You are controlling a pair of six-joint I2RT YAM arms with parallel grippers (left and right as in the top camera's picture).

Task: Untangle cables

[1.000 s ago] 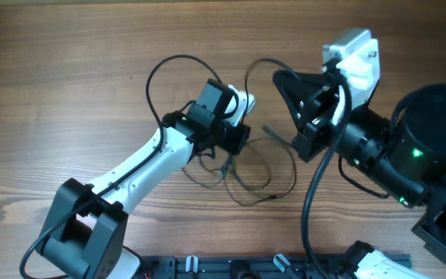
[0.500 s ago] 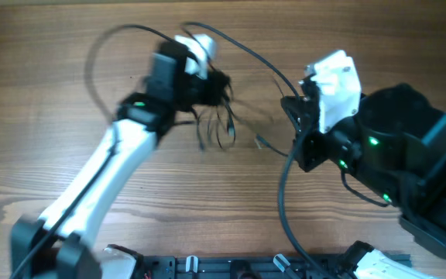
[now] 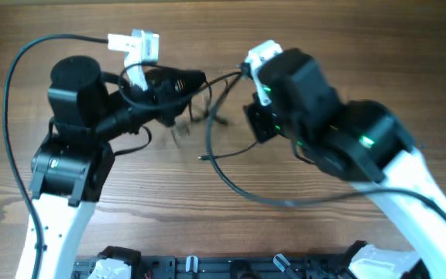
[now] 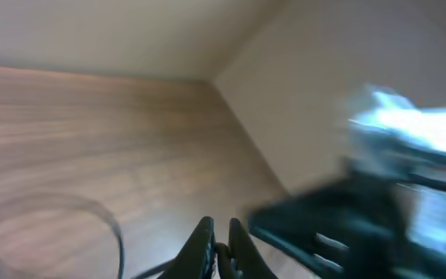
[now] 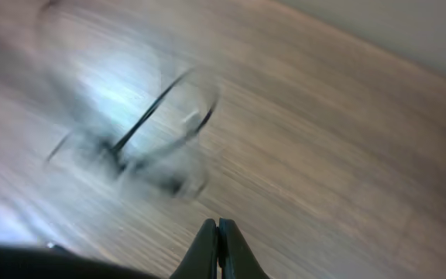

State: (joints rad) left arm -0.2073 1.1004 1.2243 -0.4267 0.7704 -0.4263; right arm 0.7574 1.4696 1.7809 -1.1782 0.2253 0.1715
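Note:
A tangle of thin black cables (image 3: 210,115) hangs between the two grippers in the overhead view, small plug ends dangling near it. My left gripper (image 3: 194,79) points right at the tangle. Seen from the left wrist, its fingertips (image 4: 221,242) are shut on a dark bit of cable, and a blurred cable loop (image 4: 119,236) curves off to the left. My right gripper (image 3: 252,120) sits just right of the tangle. From the right wrist its tips (image 5: 217,236) are pressed shut, with blurred cables (image 5: 147,124) over the wood ahead; I cannot tell whether it holds one.
The wooden table (image 3: 378,46) fills the overhead view. A thicker arm wire (image 3: 242,191) sweeps low under the right arm, and another (image 3: 10,85) loops wide around the left arm. A black rail (image 3: 231,267) runs along the front edge. The right arm (image 4: 378,201) appears blurred, close to the left wrist camera.
Both arms have swung left, the left one also toward the back of the table. The left gripper has carried the tangle up and left, and the right gripper has followed close beside it.

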